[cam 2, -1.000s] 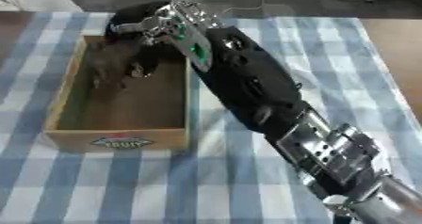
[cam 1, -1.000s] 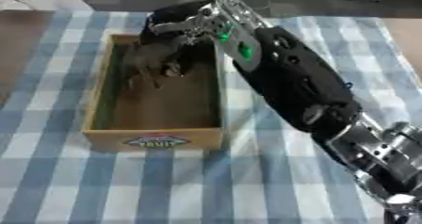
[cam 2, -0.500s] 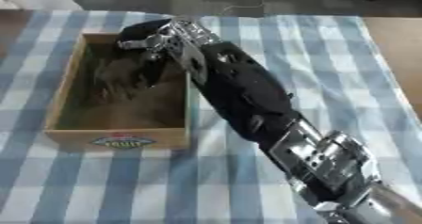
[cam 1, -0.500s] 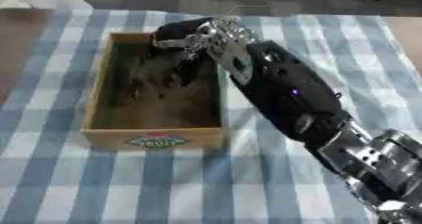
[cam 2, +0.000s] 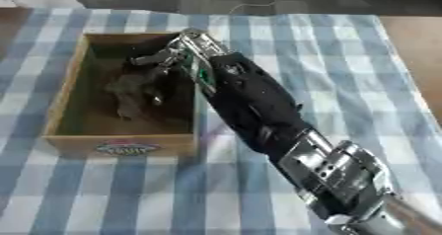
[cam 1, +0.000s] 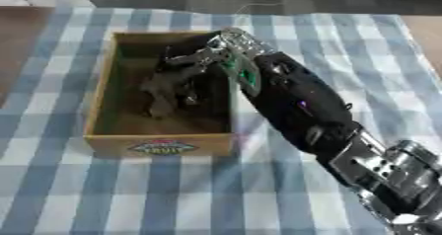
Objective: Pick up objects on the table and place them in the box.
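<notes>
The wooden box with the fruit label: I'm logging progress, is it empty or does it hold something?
Not empty. The wooden box holds a dark, blurred shape; the right hand reaches inside over it.

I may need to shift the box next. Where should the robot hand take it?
Take the box by its right long wall, coming from above on the right: the open top leaves that thin rim free to pinch, and the right robot hand is already over it.

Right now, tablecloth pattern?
Blue and white checked tablecloth, clearest in left eye view.
</notes>
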Robot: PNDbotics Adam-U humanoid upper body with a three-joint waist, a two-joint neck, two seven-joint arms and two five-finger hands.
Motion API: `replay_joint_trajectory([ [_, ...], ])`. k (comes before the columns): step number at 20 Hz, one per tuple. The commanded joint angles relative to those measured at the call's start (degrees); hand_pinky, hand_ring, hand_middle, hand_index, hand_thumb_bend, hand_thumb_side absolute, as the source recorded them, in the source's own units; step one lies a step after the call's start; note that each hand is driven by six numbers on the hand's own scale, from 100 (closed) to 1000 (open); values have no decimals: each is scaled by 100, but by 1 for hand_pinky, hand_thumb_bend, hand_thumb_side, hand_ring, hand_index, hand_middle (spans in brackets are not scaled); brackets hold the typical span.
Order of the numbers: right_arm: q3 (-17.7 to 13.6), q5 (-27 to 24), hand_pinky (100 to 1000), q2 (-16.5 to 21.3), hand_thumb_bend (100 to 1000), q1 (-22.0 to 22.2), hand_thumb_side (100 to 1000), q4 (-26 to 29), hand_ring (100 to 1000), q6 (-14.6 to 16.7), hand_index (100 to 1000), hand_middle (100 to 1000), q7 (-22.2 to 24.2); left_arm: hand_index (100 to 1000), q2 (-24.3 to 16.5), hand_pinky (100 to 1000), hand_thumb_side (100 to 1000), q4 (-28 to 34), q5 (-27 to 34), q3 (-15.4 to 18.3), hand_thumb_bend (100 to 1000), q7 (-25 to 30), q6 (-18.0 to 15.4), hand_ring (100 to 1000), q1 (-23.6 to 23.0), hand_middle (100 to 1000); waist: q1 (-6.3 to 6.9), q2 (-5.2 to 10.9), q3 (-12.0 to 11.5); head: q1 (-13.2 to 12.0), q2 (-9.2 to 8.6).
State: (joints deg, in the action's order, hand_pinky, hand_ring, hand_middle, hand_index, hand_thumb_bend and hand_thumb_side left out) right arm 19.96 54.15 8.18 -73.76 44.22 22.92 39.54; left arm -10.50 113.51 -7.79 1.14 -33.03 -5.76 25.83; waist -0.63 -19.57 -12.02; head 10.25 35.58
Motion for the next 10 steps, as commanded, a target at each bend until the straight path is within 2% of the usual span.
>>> replay_joint_trajectory([
  [1,-72,103,887,17,435,-139,174,17,937,96,897,754,245,720,-18,827,626,108,15,3,100,12,-4,839,70,784,34,134,8,8,-56],
  [4,-117,101,894,33,480,-166,227,60,941,162,917,766,352,720,-17,827,627,108,15,3,100,14,-3,839,64,784,34,143,14,-2,-58],
  [8,-146,138,903,66,557,-208,258,137,946,166,943,780,342,720,-15,826,626,108,18,3,100,15,0,839,51,784,33,157,19,-5,-51],
  [10,-156,184,905,88,566,-238,263,211,946,144,945,782,296,720,-13,826,626,108,19,1,100,19,1,839,46,784,34,166,24,-8,-46],
])
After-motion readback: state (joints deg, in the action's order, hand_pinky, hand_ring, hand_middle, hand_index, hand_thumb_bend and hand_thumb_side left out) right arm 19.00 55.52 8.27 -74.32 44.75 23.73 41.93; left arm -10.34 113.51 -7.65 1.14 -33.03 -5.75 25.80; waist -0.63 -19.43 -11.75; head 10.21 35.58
